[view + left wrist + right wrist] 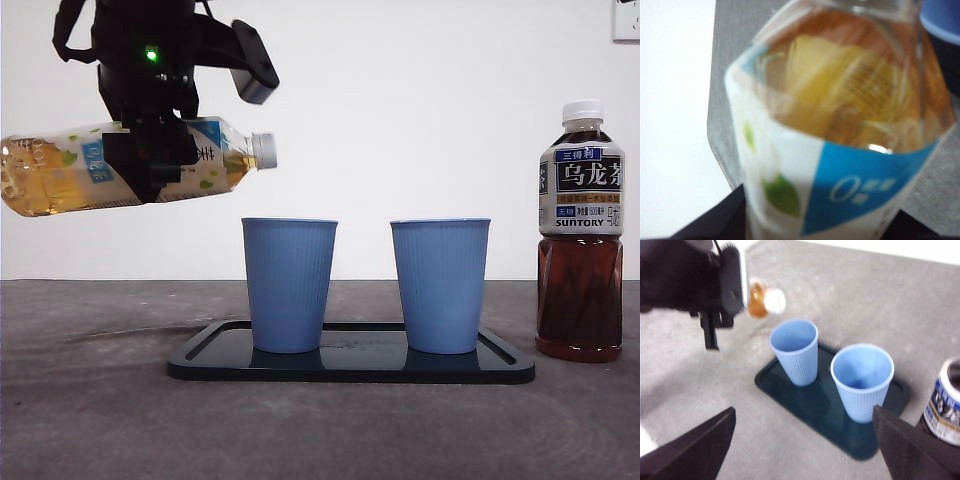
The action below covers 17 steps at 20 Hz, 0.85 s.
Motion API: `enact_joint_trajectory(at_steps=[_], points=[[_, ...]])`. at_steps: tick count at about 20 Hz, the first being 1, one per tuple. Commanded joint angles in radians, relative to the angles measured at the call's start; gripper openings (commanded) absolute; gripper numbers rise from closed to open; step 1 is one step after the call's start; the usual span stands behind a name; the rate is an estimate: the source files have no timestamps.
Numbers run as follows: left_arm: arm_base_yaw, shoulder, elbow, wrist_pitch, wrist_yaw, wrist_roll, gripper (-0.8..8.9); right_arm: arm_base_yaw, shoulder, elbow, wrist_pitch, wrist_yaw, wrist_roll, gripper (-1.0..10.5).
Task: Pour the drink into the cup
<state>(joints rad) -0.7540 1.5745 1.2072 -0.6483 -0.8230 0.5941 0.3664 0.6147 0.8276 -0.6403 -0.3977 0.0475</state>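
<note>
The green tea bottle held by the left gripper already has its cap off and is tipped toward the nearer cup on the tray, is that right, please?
Not quite: the white cap is on the green tea bottle, as the front view shows. The rest holds: the left gripper grips it, tipped on its side, neck toward the nearer cup on the tray.

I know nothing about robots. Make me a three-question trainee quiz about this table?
1. True or false: the cap is still on the green tea bottle held by the left pincer.
2. How many blue cups stand on the tray?
3. The dark tea bottle stands: A) on the tray, B) on the table beside it, C) in the right pincer.

Key: 1 true; 2 two, one nearer the tilted bottle, the other beyond; 3 B.
</note>
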Motion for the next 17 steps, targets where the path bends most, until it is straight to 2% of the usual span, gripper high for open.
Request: enact_joint_trajectory(at_steps=[1, 4, 8, 12, 17], points=[[-0.019, 0.01, 0.036, 0.018, -0.055, 0.049, 1.13, 0.005, 0.004, 0.016, 0.019, -0.007, -0.014, 4.4], [-0.023, 0.01, 0.036, 0.021, -0.12, 0.072, 1.13, 0.005, 0.004, 0.016, 0.019, -0.008, -0.014, 4.4], [-0.026, 0.014, 0.036, 0.02, -0.129, 0.088, 1.13, 0.005, 0.004, 0.016, 0.019, -0.026, -0.014, 4.4], [-0.046, 0.048, 0.036, 0.076, -0.232, 0.212, 1.12, 0.005, 0.004, 0.016, 0.019, -0.033, -0.014, 4.4], [-0.076, 0.083, 0.037, 0.11, -0.254, 0.285, 0.86, 0.005, 0.004, 0.016, 0.018, -0.034, -0.013, 4.4]])
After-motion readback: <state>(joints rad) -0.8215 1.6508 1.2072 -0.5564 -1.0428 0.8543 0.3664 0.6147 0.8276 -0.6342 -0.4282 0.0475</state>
